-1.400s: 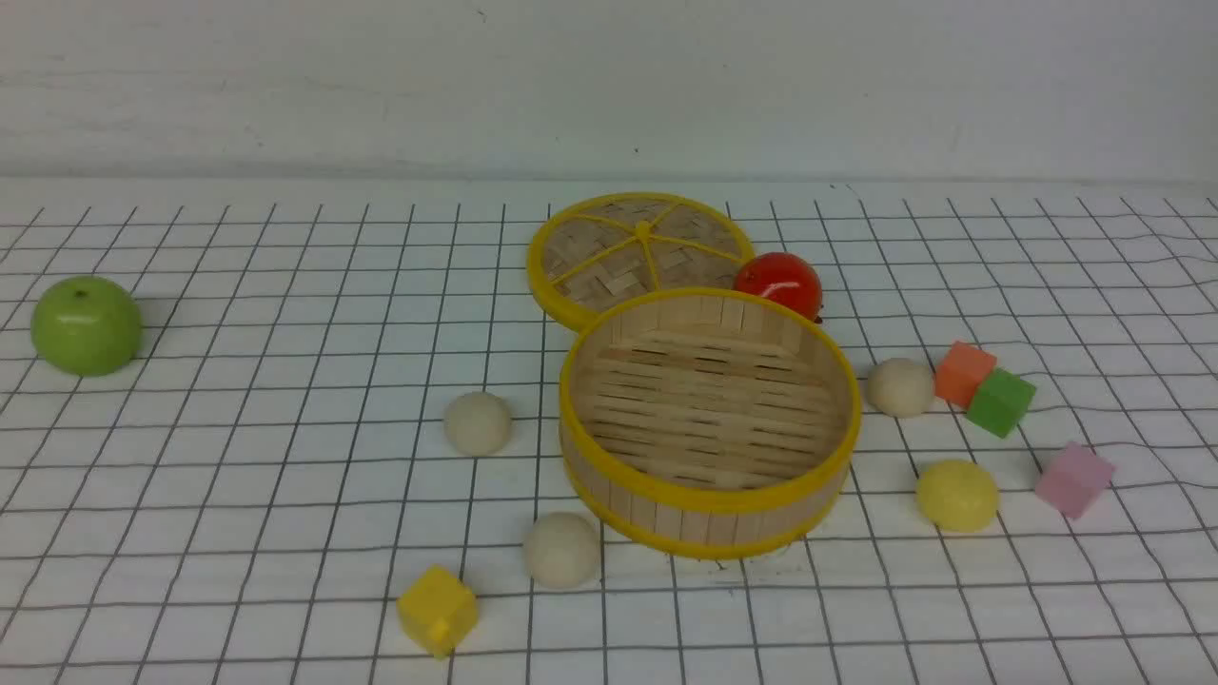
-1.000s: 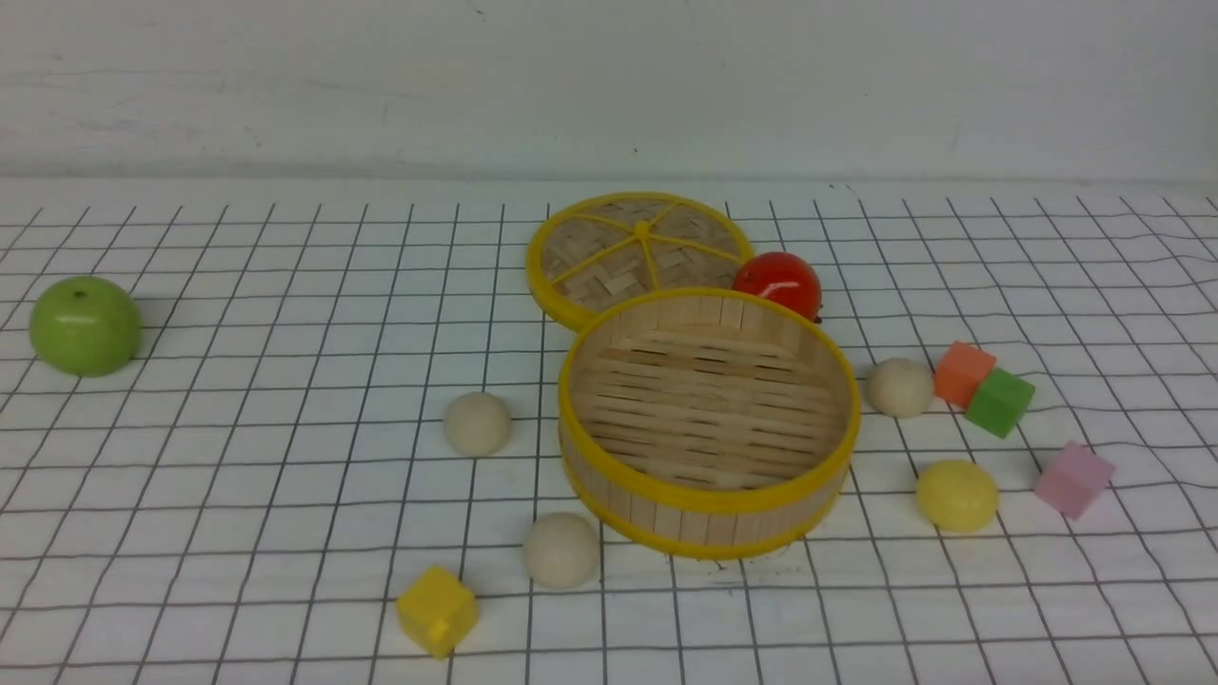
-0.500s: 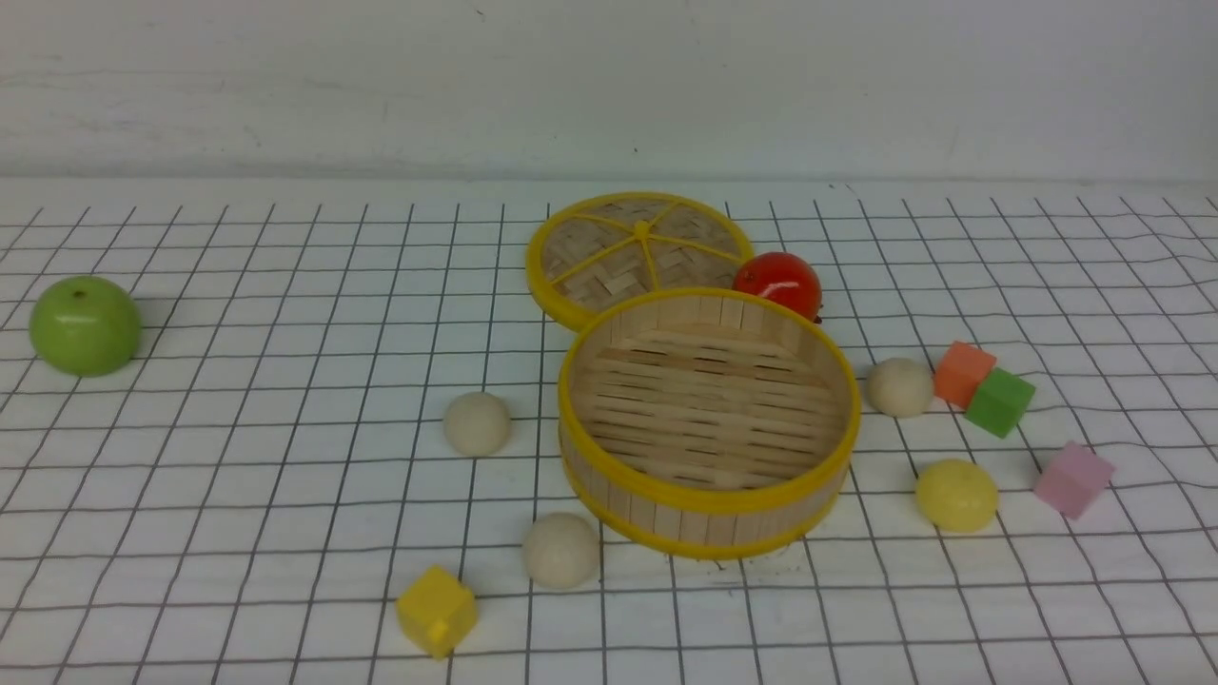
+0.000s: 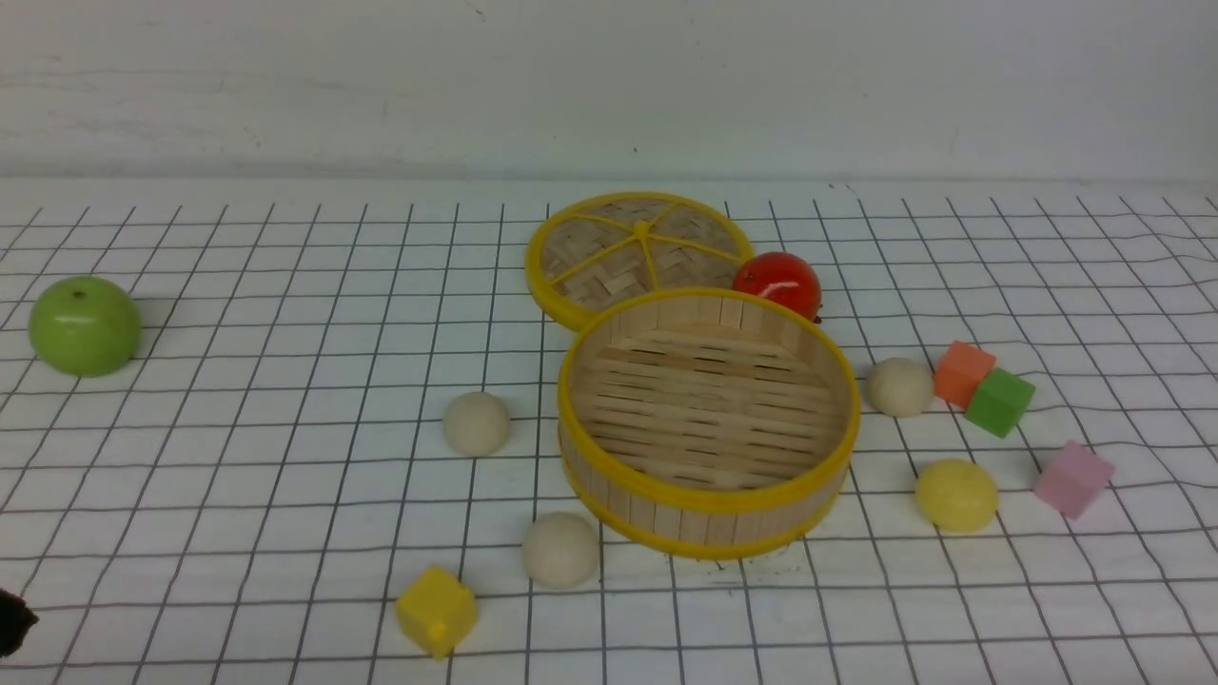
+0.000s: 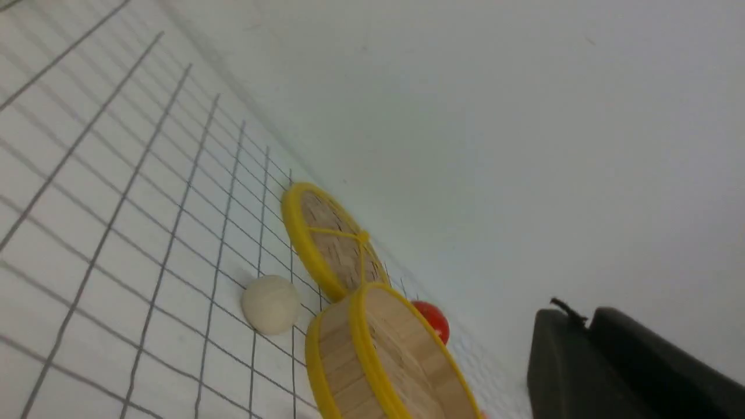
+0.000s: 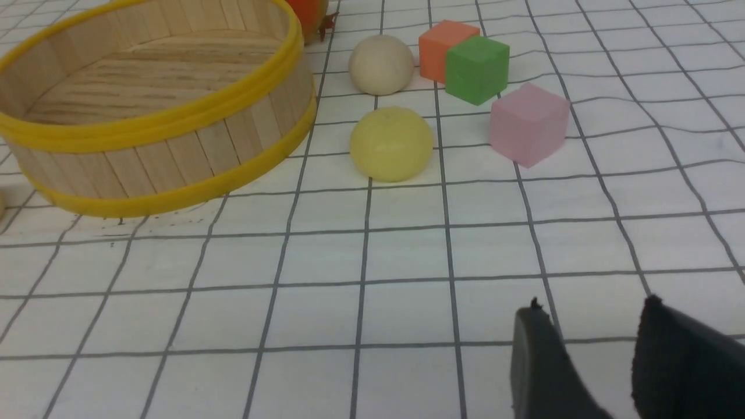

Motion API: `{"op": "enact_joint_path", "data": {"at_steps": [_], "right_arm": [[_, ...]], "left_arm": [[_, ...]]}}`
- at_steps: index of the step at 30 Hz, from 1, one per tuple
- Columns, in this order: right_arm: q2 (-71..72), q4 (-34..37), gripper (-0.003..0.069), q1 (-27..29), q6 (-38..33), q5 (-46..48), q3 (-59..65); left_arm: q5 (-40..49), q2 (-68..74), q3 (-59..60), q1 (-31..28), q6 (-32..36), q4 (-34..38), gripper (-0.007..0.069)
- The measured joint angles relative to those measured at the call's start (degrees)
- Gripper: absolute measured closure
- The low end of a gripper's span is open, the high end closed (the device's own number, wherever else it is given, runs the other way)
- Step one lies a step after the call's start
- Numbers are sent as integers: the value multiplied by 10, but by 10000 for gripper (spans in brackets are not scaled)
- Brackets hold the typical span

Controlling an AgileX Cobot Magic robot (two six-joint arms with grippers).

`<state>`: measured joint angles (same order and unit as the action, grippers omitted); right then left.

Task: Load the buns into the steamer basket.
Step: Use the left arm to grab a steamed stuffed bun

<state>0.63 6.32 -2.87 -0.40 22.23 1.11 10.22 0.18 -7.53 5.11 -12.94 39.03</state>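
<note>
I am closing my left fingers (image 5: 640, 372), with a small gap still left between them and nothing pinched. My right fingers (image 6: 547, 366) are standing spread, low over the counter (image 6: 361, 256), which is showing through the gap; they are gripping nothing.

Against half a second ago, one thing is changing in the front view. A dark tip (image 4: 13, 620) on my left side is poking into the front view at the near edge, around 8 o'clock from the basket. It was not showing there before. Everything else is lying where it was.

The steamer basket (image 4: 704, 521) is standing upright mid-counter, its mouth facing straight up. Being round, it is offering no long axis, though its floor slats are running from 9 to 3 o'clock.

All four buns are sitting outside it on the counter, and as balls they are pointing nowhere. Taking the basket as the dial:
- One cream bun (image 4: 477, 423) is resting at 9 o'clock, apart from the wall.
- A second cream bun (image 4: 561, 550) is lying between 7 and 8 o'clock, near the wall.
- A third cream bun (image 4: 900, 386) is sitting at 3 o'clock, just beside the orange cube (image 4: 963, 373).
- The pale yellow bun (image 4: 956, 495), slightly flattened, is resting at 4 o'clock.

The lid (image 4: 628, 252) is lying flat at 11 o'clock, and the tomato (image 4: 778, 283) is sitting at 1 o'clock by the far rim.
</note>
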Motion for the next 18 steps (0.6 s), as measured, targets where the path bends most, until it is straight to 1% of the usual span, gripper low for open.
{"op": "enact_joint_path", "data": {"at_steps": [1, 2, 6, 8, 9, 10, 12, 13, 14, 15, 16, 17, 18], "right_arm": [[0, 0, 418, 0, 0, 0, 0], [0, 0, 418, 0, 0, 0, 0], [0, 0, 418, 0, 0, 0, 0], [0, 0, 418, 0, 0, 0, 0], [0, 0, 418, 0, 0, 0, 0], [0, 0, 418, 0, 0, 0, 0], [0, 0, 418, 0, 0, 0, 0], [0, 0, 418, 0, 0, 0, 0], [0, 0, 418, 0, 0, 0, 0], [0, 0, 418, 0, 0, 0, 0], [0, 0, 418, 0, 0, 0, 0], [0, 0, 418, 0, 0, 0, 0], [0, 0, 418, 0, 0, 0, 0]], "left_arm": [[6, 5, -5, 0, 2, -8, 603], [50, 35, -45, 0, 14, -39, 638], [203, 166, -162, 0, 21, -136, 638], [291, 255, -224, 0, 22, -186, 638], [314, 282, -242, 0, 22, -199, 638], [357, 345, -279, 0, 23, -226, 638], [386, 441, -324, 0, 30, -254, 638], [386, 449, -324, 0, 30, -255, 638], [380, 530, -357, 0, 53, -258, 638], [380, 530, -360, 0, 56, -258, 638], [371, 592, -381, 5, 77, -247, 638], [368, 600, -387, 7, 84, -246, 638], [359, 650, -410, 30, 104, -238, 638]]}}
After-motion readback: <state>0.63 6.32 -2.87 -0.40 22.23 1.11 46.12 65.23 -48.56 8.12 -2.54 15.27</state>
